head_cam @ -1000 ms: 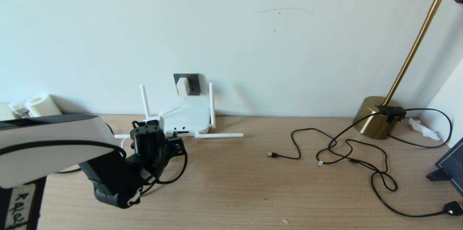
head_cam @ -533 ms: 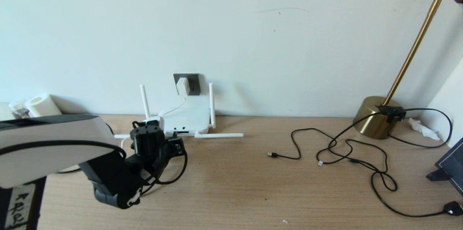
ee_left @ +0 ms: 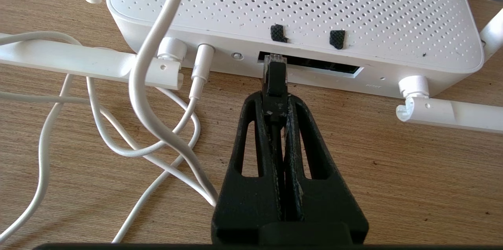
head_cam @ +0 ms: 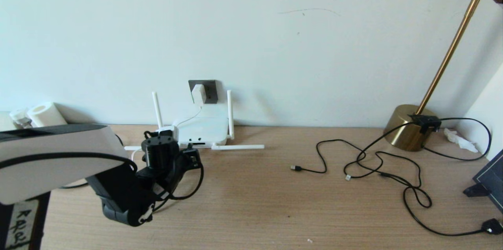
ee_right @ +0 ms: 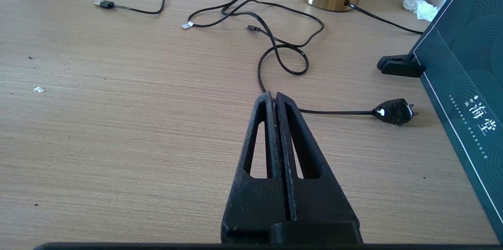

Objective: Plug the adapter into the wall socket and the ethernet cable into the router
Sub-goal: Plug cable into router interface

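The left gripper (ee_left: 277, 102) is clamped on the plug end of the ethernet cable (ee_left: 274, 79), directly in front of the router (ee_left: 298, 10). The plug's long axis points straight at the router's dark port slot (ee_left: 310, 67), its clear tip at the slot's mouth near one end, so the coming move looks like a straight push along that axis. The adapter (head_cam: 199, 93) sits in the wall socket (head_cam: 209, 87) above the router. The right gripper (ee_right: 275, 98), well away from the router, is closed on nothing over bare table (ee_right: 118, 124).
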Available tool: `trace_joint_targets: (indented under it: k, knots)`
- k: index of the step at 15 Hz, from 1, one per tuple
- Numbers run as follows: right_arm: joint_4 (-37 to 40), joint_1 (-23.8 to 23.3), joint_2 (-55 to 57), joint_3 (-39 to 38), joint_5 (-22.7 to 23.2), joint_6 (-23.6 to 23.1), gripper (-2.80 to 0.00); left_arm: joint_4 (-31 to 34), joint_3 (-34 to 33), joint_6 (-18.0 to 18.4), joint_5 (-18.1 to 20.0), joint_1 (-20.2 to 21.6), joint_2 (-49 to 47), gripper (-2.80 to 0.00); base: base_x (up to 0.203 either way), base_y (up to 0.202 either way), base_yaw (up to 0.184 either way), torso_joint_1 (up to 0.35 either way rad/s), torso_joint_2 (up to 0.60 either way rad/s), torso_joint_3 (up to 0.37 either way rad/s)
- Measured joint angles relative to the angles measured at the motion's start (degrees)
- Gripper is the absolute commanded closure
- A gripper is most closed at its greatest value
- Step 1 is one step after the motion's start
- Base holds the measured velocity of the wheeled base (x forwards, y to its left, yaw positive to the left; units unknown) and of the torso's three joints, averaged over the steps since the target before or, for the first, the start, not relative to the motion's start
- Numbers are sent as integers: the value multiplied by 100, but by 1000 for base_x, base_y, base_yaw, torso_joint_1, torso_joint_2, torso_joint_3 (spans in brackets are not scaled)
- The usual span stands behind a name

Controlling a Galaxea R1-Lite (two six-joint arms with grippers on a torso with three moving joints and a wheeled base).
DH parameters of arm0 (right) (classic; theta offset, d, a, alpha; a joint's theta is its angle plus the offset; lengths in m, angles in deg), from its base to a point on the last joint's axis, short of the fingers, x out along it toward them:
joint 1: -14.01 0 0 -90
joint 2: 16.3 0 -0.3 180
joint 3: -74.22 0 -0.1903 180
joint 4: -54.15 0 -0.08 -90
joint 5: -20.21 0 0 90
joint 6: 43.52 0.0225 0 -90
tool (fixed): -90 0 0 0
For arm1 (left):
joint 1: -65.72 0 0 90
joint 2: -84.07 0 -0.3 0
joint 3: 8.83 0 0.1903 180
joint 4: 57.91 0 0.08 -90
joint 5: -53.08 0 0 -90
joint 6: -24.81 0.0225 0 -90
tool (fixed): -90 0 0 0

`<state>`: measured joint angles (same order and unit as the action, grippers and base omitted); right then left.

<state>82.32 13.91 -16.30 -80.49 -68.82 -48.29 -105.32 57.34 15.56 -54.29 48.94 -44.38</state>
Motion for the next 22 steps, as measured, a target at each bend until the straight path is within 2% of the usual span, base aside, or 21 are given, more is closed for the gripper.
trace_joint_targets:
  k: [22]
  knots:
    - [-2, 0, 0, 0, -2, -2, 0, 6, 94, 124, 40, 78, -21, 0, 0, 0, 0, 0, 0, 0]
